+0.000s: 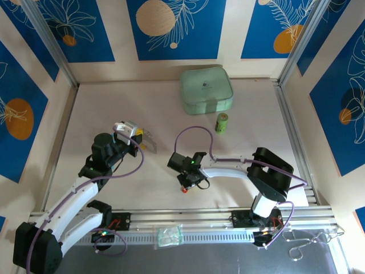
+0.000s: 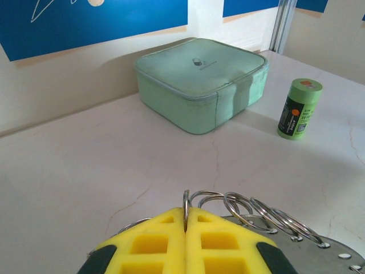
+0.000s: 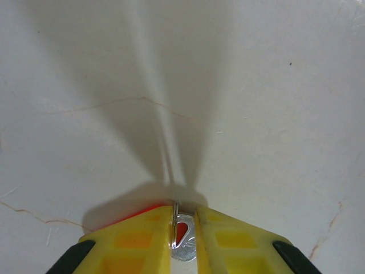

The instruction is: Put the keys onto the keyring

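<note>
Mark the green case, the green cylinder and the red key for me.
green case (image 2: 202, 80), left wrist view, middle of its lid.
green cylinder (image 2: 299, 111), left wrist view, its labelled side.
red key (image 3: 183, 250), right wrist view, its silvery metal part.

Bright, soft, even light falls from above on the pale bench (image 1: 154, 108). Shadows in the top view are faint. In the left wrist view the pale green case (image 2: 199, 80) is shaded on its near side, the green cylinder (image 2: 299, 108) stands sharp, and the keyring (image 2: 245, 208) loops glint. In the right wrist view broad blurred shadows fan toward the far side; the red key (image 3: 183, 242) shines at the near edge, slightly soft
</note>
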You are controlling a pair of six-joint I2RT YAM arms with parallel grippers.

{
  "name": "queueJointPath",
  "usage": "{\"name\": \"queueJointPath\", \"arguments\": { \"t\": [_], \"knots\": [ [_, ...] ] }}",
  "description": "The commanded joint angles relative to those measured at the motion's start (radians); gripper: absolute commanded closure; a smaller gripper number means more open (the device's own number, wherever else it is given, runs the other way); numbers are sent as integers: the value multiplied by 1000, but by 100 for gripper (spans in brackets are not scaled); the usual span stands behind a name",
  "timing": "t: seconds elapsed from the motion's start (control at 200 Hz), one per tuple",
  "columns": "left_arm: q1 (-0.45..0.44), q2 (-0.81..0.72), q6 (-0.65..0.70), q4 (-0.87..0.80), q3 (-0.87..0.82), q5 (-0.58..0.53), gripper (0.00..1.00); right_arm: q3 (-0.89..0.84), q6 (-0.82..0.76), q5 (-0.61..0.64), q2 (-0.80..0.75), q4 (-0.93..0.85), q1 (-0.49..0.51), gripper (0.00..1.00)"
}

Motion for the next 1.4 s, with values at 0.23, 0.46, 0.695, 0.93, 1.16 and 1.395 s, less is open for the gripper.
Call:
{"name": "queueJointPath", "arguments": {
  "t": [0.23, 0.46, 0.695, 0.93, 1.16, 1.395],
  "knots": [
    [-13, -19, 29, 36, 36, 14, 100, 40, 10, 14, 5, -27, -7, 84],
    [-14, -19, 31, 32, 36, 16, 100, 45, 11, 11, 18, -35, -9, 88],
    [-15, -19, 33, 31, 37, 16, 100, 46, 10, 5, 20, -38, -9, 84],
    [-17, -19, 35, 29, 38, 17, 100, 51, 10, 1, 27, -40, -10, 87],
    [-17, -20, 36, 29, 38, 16, 100, 54, 10, 2, 28, -44, -11, 92],
    [-17, -25, 46, 26, 37, 16, 100, 50, 3, 23, -14, -48, -6, 100]
  ]
}}
